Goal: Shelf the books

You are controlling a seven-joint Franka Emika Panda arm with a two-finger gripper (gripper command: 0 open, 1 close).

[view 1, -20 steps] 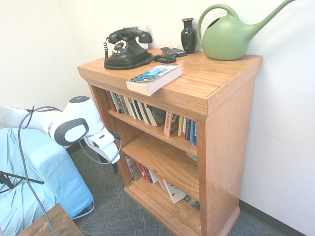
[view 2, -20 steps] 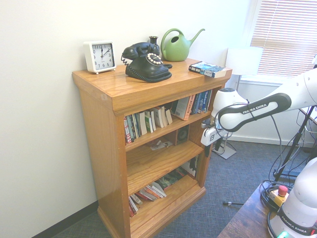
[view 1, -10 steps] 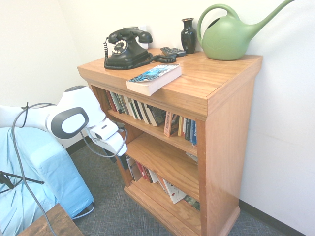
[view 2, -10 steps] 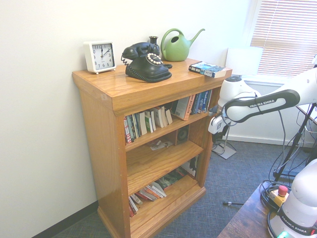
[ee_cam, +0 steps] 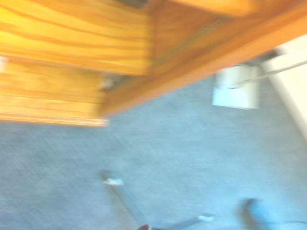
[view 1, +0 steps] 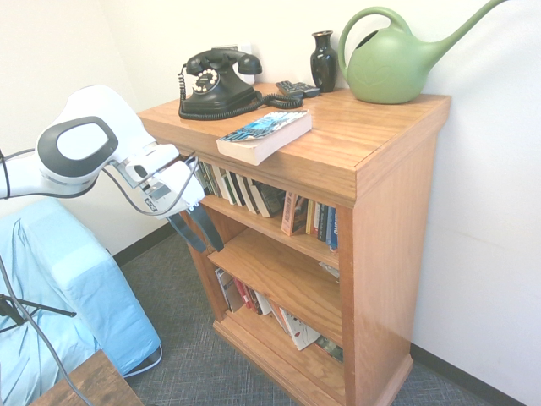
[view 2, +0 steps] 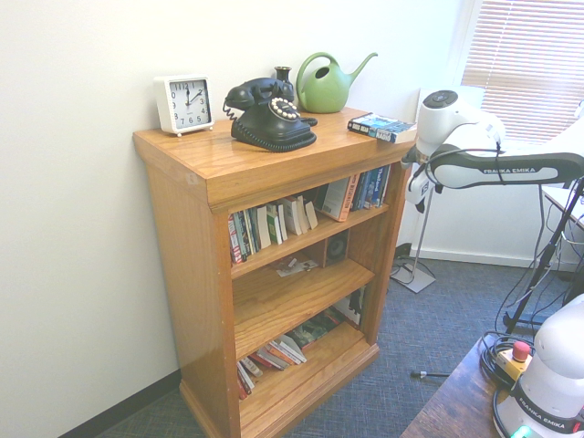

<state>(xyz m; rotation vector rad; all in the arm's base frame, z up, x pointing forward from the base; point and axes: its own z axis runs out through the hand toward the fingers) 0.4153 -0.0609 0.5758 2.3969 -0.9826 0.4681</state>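
Observation:
The book (view 1: pixel 264 135) lies flat on the wide top of the honey-brown shelf (view 1: pixel 372 161), near its front edge; it has a blue, white and black cover and cream page edges. From the other side the book (view 2: pixel 381 127) sits at the top's right end. My gripper (view 1: pixel 197 229) hangs in front of the shelf's left post, below the top and lower than the book. Its two dark fingers (view 1: pixel 187 232) point down, open, with nothing between them. The wrist view is blurred and shows shelf wood (ee_cam: pixel 72 43) and grey carpet.
A black telephone (view 1: pixel 215 85), a dark vase (view 1: pixel 323 59), a green watering can (view 1: pixel 393 63) and a white clock (view 2: pixel 184 103) share the top. A row of books (view 1: pixel 245 190) fills the upper inner board. A light-blue covered object (view 1: pixel 68 296) stands at the left.
The arm has risen from beside the lower shelf boards to just under the shelf's top. The fingers have stayed open. The book has not moved.

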